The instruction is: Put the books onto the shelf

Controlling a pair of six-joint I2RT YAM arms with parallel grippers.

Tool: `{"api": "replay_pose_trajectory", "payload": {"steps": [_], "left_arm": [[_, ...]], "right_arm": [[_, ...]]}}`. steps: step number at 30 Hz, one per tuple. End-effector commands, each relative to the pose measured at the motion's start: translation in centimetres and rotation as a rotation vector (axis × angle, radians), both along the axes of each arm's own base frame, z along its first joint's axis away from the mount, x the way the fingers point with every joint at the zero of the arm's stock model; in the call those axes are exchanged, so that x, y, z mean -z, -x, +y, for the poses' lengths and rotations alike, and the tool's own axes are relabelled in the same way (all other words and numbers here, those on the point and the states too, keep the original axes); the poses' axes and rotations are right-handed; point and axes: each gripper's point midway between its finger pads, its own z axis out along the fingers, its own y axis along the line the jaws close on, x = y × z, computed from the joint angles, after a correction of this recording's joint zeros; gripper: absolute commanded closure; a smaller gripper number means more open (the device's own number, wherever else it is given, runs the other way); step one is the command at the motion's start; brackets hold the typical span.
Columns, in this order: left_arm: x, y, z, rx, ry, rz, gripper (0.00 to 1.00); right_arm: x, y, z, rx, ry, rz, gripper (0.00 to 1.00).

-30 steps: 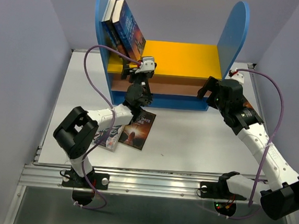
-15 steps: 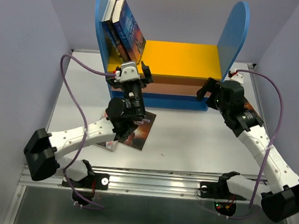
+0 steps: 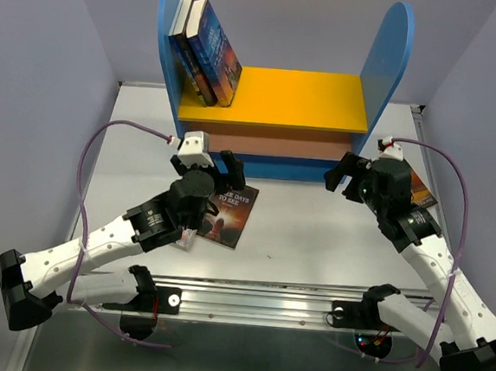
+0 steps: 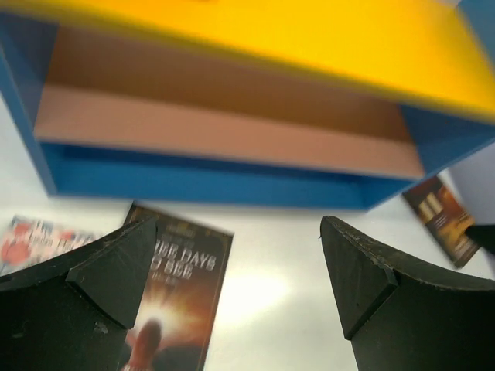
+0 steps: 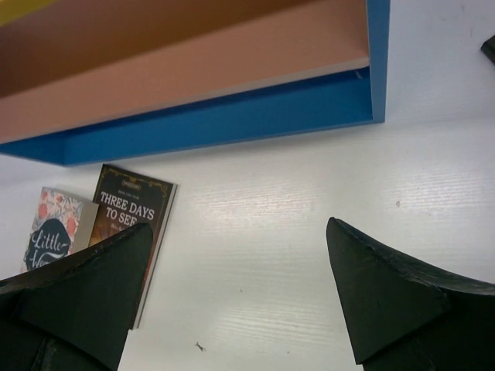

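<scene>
Tabletop [image 3: 313, 235]: white, carries everything.

Shelf [image 3: 385, 59]: stands at the far side, open front facing us. It has two tall blue side panels, a yellow top board, a brown lower board and a blue base. The brown board is bare where we can see it.

Left arm [image 3: 113, 239]: reaches in from the near left. Left jaws are spread wide and pinch nothing. They sit high in front of the shelf's left half, above the flat books.

Right arm [image 3: 429, 249]: comes in from the near right. Right jaws are also spread wide with nothing between them, near the shelf's right front corner.

Books:
- Pair on the shelf [image 3: 206, 47]: two books on the yellow board at its left end, tilted against the left blue panel. The outer cover is blue-orange.
- Three Days to See [image 3: 230, 214]: flat on the tabletop, just in front of the blue base.
- Little Women [image 5: 52, 232]: flat, just beside it on the left, mostly hidden under the left arm from above.
- Dark brown book [image 4: 435, 218]: flat by the shelf's right end, partly behind the right arm. We cannot read the title.
</scene>
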Motion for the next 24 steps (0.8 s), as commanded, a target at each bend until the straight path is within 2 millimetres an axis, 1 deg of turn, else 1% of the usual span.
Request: {"api": "replay_pose_trajectory", "payload": {"steps": [1, 2, 3, 4, 5, 6, 7, 8, 9, 10, 11, 12, 13, 14, 15, 16, 17, 18, 19, 23, 24], "left_arm": [[5.9, 2.1, 1.5, -0.029, 0.068, 0.182, 0.01], [6.8, 2.0, 2.3, -0.074, 0.068, 0.207, 0.01], [8.1, 1.9, 3.3, -0.120, 0.065, 0.251, 0.01], [9.8, 1.8, 3.6, -0.141, 0.054, 0.301, 0.01], [10.7, 1.4, 4.5, -0.185, 0.056, 0.323, 0.01], [11.7, 1.1, 4.0, -0.155, 0.068, 0.367, 0.01], [13.7, 0.2, 5.4, -0.208, 0.053, 0.403, 0.01], [14.1, -0.4, 5.2, -0.203, 0.082, 0.406, 0.01], [14.7, -0.9, 5.6, -0.214, 0.076, 0.409, 0.01], [15.5, -1.5, 6.9, -0.258, 0.063, 0.413, 0.01], [16.1, -2.0, 7.5, -0.282, 0.054, 0.418, 0.01], [16.0, -2.8, 7.8, -0.288, 0.063, 0.406, 0.01], [17.0, -3.5, 9.6, -0.342, 0.046, 0.416, 0.01], [17.1, -3.5, 9.5, -0.334, 0.043, 0.411, 0.01], [17.4, -4.5, 10.9, -0.368, 0.060, 0.413, 0.01], [17.9, -4.7, 11.8, -0.398, 0.065, 0.419, 0.01], [19.0, -4.7, 12.7, -0.425, 0.061, 0.440, 0.01], [19.1, -5.2, 13.8, -0.451, 0.074, 0.433, 0.01], [19.9, -5.3, 15.0, -0.499, 0.068, 0.441, 0.01], [21.4, -5.5, 16.6, -0.548, 0.016, 0.471, 0.01], [21.4, -5.9, 17.2, -0.565, 0.002, 0.457, 0.01]], "right_arm": [[-0.2, 0.4, 0.9, -0.062, -0.034, -0.039, 0.00], [-0.1, 0.5, 1.0, -0.065, -0.035, -0.035, 0.00], [0.1, 0.5, 1.0, -0.066, -0.037, -0.028, 0.00], [0.5, 0.5, 1.1, -0.067, -0.033, -0.017, 0.00], [0.6, 0.4, 1.1, -0.068, -0.034, -0.013, 0.00], [0.9, 0.4, 1.1, -0.068, -0.032, -0.006, 0.00], [1.3, 0.3, 1.3, -0.074, -0.028, 0.006, 0.00], [1.4, 0.2, 1.3, -0.075, -0.024, 0.010, 0.00], [1.6, 0.2, 1.3, -0.076, -0.023, 0.015, 0.00], [1.8, 0.2, 1.4, -0.077, -0.019, 0.021, 0.00], [1.9, 0.1, 1.4, -0.079, -0.021, 0.025, 0.00], [2.1, 0.1, 1.5, -0.082, -0.022, 0.032, 0.00], [2.2, 0.1, 1.6, -0.084, -0.022, 0.035, 0.00], [2.4, 0.0, 1.7, -0.086, -0.021, 0.040, 0.00], [2.7, 0.0, 1.8, -0.089, -0.023, 0.049, 0.00], [2.8, 0.0, 1.9, -0.093, -0.024, 0.054, 0.00], [2.9, -0.1, 1.9, -0.096, -0.024, 0.054, 0.00], [3.0, -0.1, 2.1, -0.104, -0.027, 0.060, 0.00], [3.0, -0.1, 2.3, -0.109, -0.031, 0.058, 0.00], [3.4, -0.1, 2.5, -0.122, -0.034, 0.066, 0.00], [3.5, -0.1, 2.6, -0.129, -0.034, 0.067, 0.00]]}}
